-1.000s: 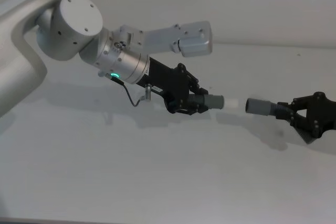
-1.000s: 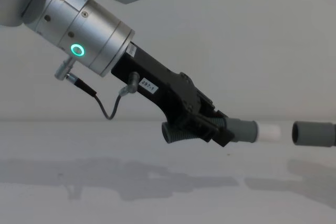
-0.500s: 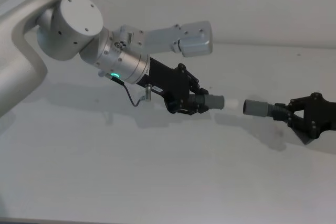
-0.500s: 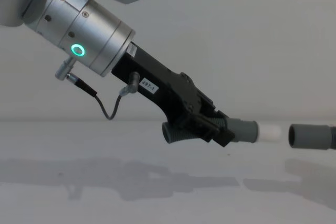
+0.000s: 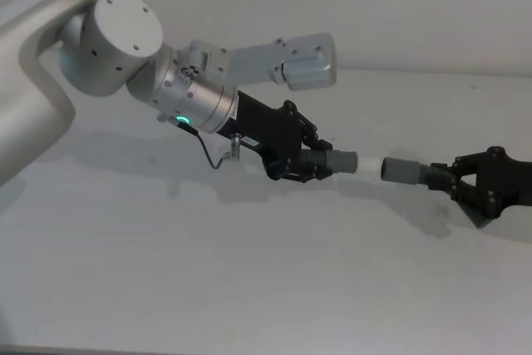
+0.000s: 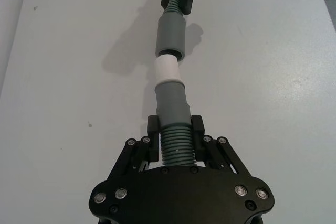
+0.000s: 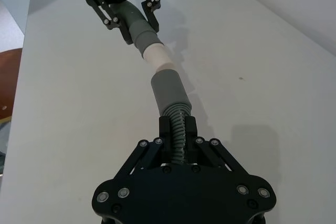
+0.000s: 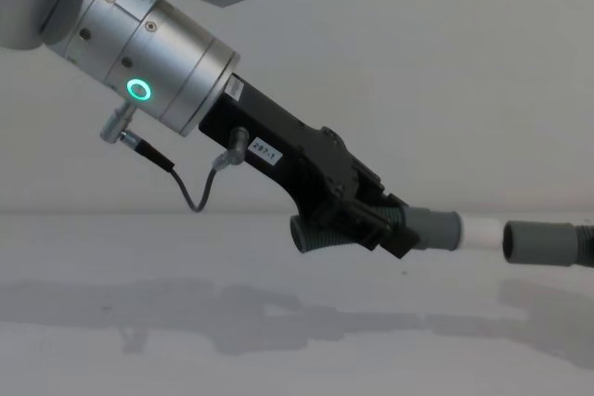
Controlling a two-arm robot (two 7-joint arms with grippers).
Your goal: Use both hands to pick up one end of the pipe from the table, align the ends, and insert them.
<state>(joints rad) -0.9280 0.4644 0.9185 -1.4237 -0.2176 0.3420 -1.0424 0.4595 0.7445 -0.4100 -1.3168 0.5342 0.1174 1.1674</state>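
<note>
Head view shows the left gripper (image 5: 303, 162) clamped on the white-tipped pipe (image 5: 334, 160) and the right gripper (image 5: 465, 184) clamped on the socket pipe (image 5: 405, 170), both held above the table (image 5: 249, 272). The white tip (image 5: 366, 163) and socket mouth (image 5: 386, 169) face each other, nearly in line, just apart. Bare table lies all around them, and its far edge is well behind.

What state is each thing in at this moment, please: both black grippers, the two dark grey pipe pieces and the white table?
Left gripper: shut on white-tipped pipe piece, held above the table.
Right gripper: shut on socket pipe piece, held above the table.
White-tipped pipe piece: lifted, tip facing the socket, not inserted.
Socket pipe piece: lifted, mouth close to the tip.
White table: bare beneath them.
</note>
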